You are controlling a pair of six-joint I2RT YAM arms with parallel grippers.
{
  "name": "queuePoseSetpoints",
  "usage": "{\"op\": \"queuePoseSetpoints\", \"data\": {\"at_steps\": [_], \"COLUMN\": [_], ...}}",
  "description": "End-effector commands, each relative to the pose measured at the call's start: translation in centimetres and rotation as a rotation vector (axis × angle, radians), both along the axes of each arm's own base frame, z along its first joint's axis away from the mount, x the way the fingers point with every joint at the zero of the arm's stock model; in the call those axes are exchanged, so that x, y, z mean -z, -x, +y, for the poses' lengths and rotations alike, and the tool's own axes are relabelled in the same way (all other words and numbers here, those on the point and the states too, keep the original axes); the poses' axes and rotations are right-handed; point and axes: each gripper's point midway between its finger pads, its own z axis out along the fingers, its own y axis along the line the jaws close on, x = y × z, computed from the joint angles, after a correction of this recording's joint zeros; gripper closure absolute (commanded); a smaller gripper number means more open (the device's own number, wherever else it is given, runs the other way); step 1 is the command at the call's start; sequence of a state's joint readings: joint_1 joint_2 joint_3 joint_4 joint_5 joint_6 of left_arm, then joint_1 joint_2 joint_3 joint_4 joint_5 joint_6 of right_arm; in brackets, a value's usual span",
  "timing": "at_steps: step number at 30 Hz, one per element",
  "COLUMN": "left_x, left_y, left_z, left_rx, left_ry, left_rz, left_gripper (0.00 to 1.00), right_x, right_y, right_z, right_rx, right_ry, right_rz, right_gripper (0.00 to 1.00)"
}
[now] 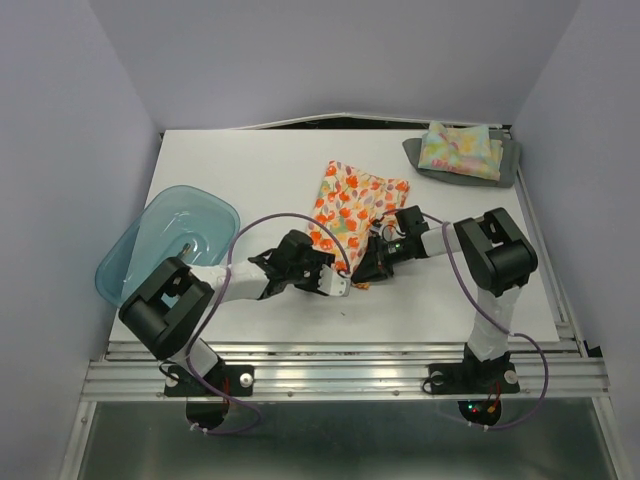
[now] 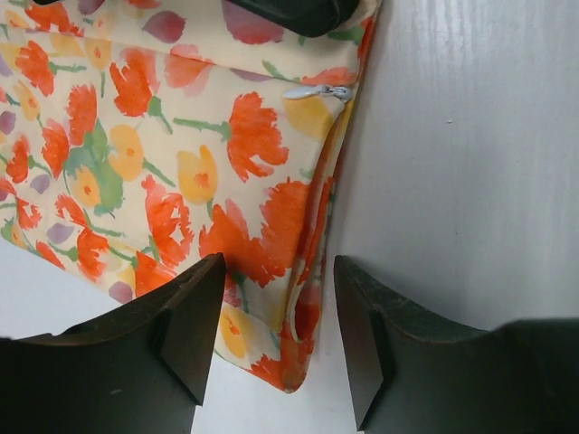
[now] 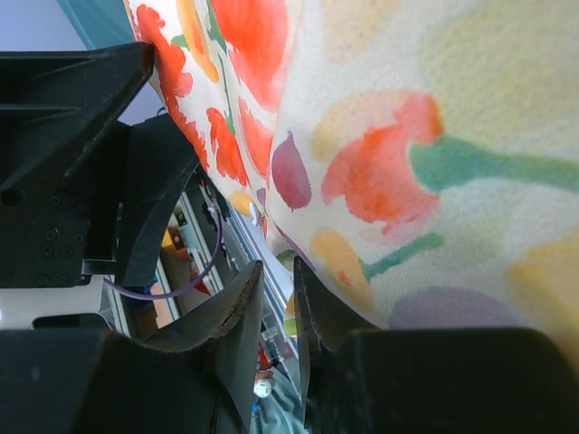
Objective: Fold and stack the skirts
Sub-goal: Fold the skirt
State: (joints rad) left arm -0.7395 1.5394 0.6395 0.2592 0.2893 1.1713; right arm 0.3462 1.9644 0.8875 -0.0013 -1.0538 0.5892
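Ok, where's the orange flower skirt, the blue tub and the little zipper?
Orange-flowered skirt (image 1: 355, 200), top view, middle of the cloth.
Blue basin (image 1: 195, 215), top view, its bare inner wall.
Zipper pull (image 2: 317, 91), left wrist view, the silvery tab.

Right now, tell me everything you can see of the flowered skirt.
The white skirt with orange-red flowers is soft cloth, also printed yellow, green and purple, folded into a rough rectangle on the table. A small zip pull sits near one edge. The left claw straddles its near corner, open; the right claw, nearly closed, is at its edge.
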Motion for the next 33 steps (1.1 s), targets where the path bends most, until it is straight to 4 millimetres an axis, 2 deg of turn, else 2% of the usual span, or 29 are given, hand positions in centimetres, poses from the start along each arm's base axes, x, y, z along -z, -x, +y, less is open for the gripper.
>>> {"op": "queuePoseSetpoints", "data": {"at_steps": [1,5,9,14,15,17,18,20,22,25,28,29,30,31,32,33], "left_x": [-1.5,0.1,0.3,0.6,0.5,0.8,0.9,0.5,0.2,-1.0,-1.3,-1.4,-1.9,-1.9,-2.3,-2.5], "left_y": [0.4,-0.1,-1.4,-1.5,-1.6,-1.2,-0.8,0.2,1.3,3.1,4.8,5.2,5.4,6.1,7.0,7.4], "left_z": [-1.4,-1.2,-1.9,-2.0,-2.2,-1.7,-1.5,-1.3,-0.9,-0.7,-0.4,-0.5,-0.8,-0.5,-0.7,-0.7], "left_rx": [0.065,0.062,0.02,0.033,0.037,0.041,0.044,0.071,0.083,0.097,0.093,0.093,0.095,0.091,0.085,0.08], "left_ry": [0.021,-0.049,-0.062,-0.087,-0.089,-0.118,-0.136,-0.145,-0.16,-0.154,-0.166,-0.166,-0.155,-0.168,-0.164,-0.161], "left_rz": [-0.014,0.002,0.016,0.037,0.036,0.061,0.086,0.126,0.179,0.239,0.324,0.341,0.36,0.4,0.46,0.491], "left_gripper": [0.38,0.39,0.53,0.63,0.72,0.82,0.92,0.99,1.0,1.0,1.0,1.0,1.0,1.0,1.0,1.0], "right_x": [1.5,1.6,1.5,1.5,1.3,1.0,0.7,-0.4,-1.8,-5.6,-8.9,-9.4,-11.3,-11.3,-12.8,-13.0], "right_y": [0.1,0.3,0.4,0.4,0.3,0.2,-0.2,-1.5,-3.1,-7.7,-10.3,-11.2,-13.3,-14.3,-16.2,-17.2], "right_z": [-0.4,-0.4,-0.4,-0.3,-0.3,-0.2,-0.4,-0.7,-1.2,-2.9,-3.3,-3.7,-3.7,-3.8,-3.8,-3.8], "right_rx": [0.005,0.001,-0.002,-0.004,-0.005,-0.007,0.002,0.028,0.063,0.145,0.16,0.17,0.142,0.142,0.142,0.139], "right_ry": [0.044,0.039,0.033,0.026,0.022,0.015,0.011,-0.009,-0.03,-0.06,-0.073,-0.056,-0.046,-0.019,0.006,0.017], "right_rz": [0.027,0.039,0.042,0.051,0.047,0.04,0.035,0.021,-0.001,-0.108,-0.244,-0.284,-0.426,-0.441,-0.507,-0.535], "right_gripper": [0.74,0.74,0.75,0.76,0.76,0.75,0.74,0.72,0.68,0.61,0.46,0.41,0.37,0.37,0.36,0.35]}}
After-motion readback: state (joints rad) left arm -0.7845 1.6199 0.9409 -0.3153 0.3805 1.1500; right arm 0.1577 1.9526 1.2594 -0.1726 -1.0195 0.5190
